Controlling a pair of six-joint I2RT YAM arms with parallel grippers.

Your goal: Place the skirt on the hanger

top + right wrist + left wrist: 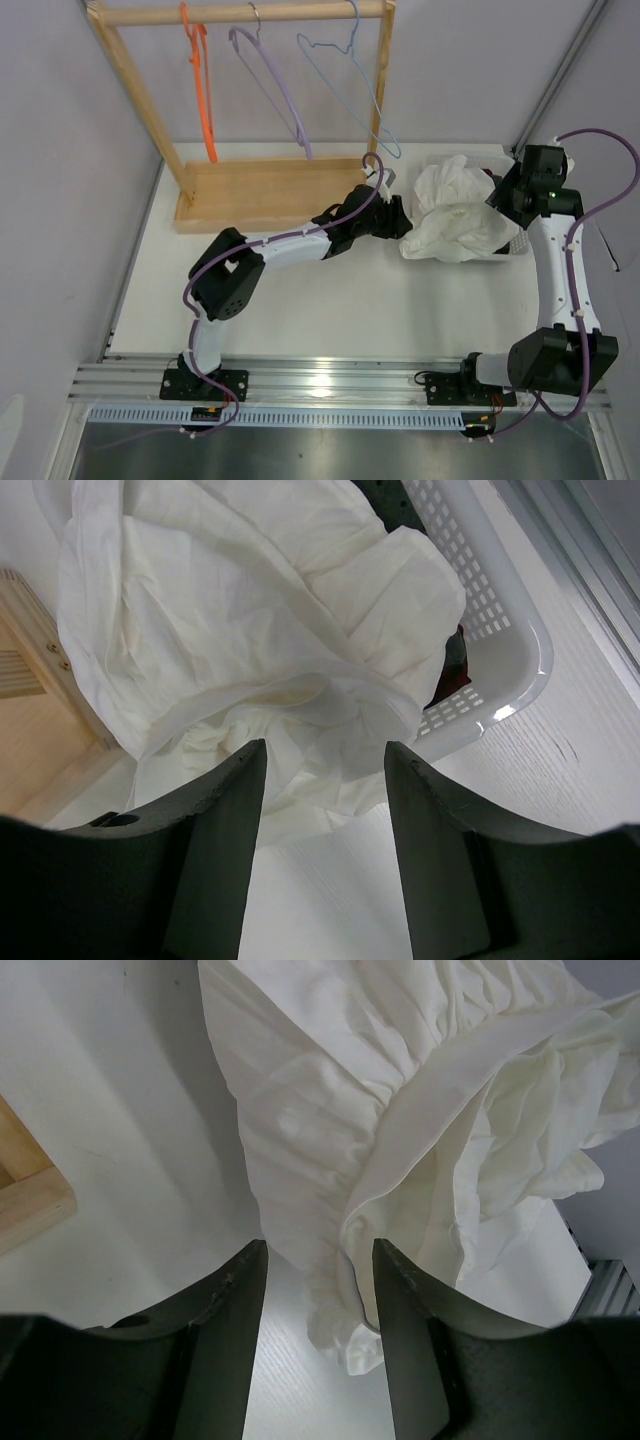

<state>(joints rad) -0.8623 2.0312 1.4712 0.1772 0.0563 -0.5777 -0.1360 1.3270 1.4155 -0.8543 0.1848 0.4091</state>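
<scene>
White ruffled skirt [455,208] smothers the white basket [500,600], partly hiding its contents; both grippers' jaws apart, left gripper [318,1290] straddling a frill, right gripper [325,790] poised above.

Lilac hanger [272,88] and pale blue hanger [350,90] on wooden rack [250,190]; white perforated basket [490,610].

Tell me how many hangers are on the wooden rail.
3, side by side on the wooden rail: the orange hanger at left, the lilac hanger in the middle, the pale blue wire hanger at right.
</scene>
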